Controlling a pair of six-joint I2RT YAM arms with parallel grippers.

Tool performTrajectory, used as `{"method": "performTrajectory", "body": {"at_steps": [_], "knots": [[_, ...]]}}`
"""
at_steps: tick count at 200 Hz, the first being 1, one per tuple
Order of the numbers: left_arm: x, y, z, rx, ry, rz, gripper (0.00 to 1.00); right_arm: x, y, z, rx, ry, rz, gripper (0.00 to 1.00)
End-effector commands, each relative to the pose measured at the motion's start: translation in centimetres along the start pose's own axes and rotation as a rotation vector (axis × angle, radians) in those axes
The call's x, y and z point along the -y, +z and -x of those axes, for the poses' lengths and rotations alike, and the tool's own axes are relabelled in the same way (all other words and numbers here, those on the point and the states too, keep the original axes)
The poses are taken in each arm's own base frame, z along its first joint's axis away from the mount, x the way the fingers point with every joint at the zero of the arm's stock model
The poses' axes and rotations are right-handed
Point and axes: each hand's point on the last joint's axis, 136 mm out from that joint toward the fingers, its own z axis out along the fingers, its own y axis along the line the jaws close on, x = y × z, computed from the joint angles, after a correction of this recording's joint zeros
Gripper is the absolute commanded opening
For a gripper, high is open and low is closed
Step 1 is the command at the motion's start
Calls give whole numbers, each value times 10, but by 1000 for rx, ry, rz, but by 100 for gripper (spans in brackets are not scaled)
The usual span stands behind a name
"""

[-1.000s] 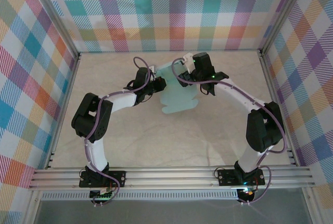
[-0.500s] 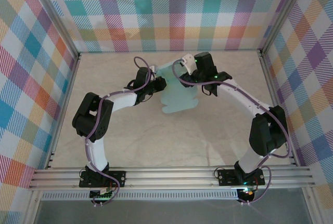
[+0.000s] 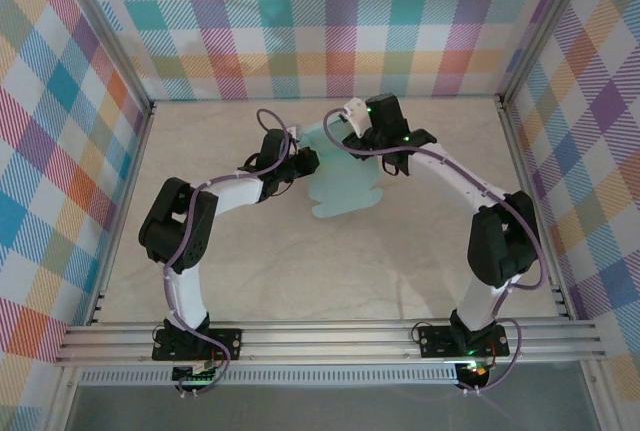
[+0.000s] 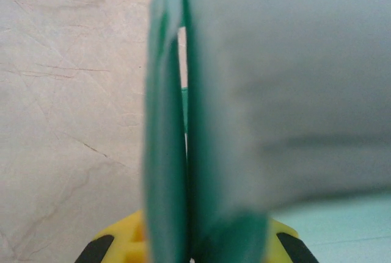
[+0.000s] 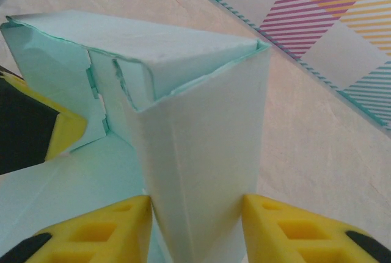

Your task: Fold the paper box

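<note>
The paper box (image 3: 345,194), plain mint-teal card, partly folded, lies toward the far middle of the table (image 3: 250,271). The left gripper (image 4: 189,246) is clenched on the box's left edge. The right gripper (image 5: 195,208) is part open at an upright folded wall at its far side.

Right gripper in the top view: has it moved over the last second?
Yes. The right gripper has edged slightly left and nearer the table's far edge.
</note>
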Motion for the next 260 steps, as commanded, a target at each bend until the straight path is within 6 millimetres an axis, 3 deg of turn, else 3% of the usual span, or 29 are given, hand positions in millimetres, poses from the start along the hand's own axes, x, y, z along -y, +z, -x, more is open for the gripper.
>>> {"method": "performTrajectory", "body": {"at_steps": [1, 62, 99, 140, 166, 200, 212, 216, 245, 260], "knots": [[18, -2, 14, 32, 25, -52, 0, -9, 5, 5, -11, -45, -5, 42], [19, -3, 14, 31, 22, -55, 0, -9, 26, 5, -58, -139, -192, 44], [19, -3, 14, 32, 22, -57, 0, -8, 33, 12, -59, -187, -295, 40], [18, -2, 13, 29, 20, -57, 0, -7, 41, 14, -75, -215, -372, 24], [18, -2, 12, 28, 21, -57, 0, -3, 44, 13, -87, -229, -419, 0], [18, -1, 12, 28, 18, -58, 0, -3, 48, 13, -91, -247, -448, 0], [18, -2, 12, 28, 18, -58, 0, -3, 50, 13, -89, -239, -448, 23], [18, -1, 12, 28, 17, -58, 0, -3, 50, 14, -88, -238, -448, 27], [17, -2, 12, 29, 17, -58, 0, 1, 53, 13, -106, -246, -472, 26], [18, -2, 12, 29, 18, -59, 0, 2, 55, 12, -115, -259, -492, 21]]}}
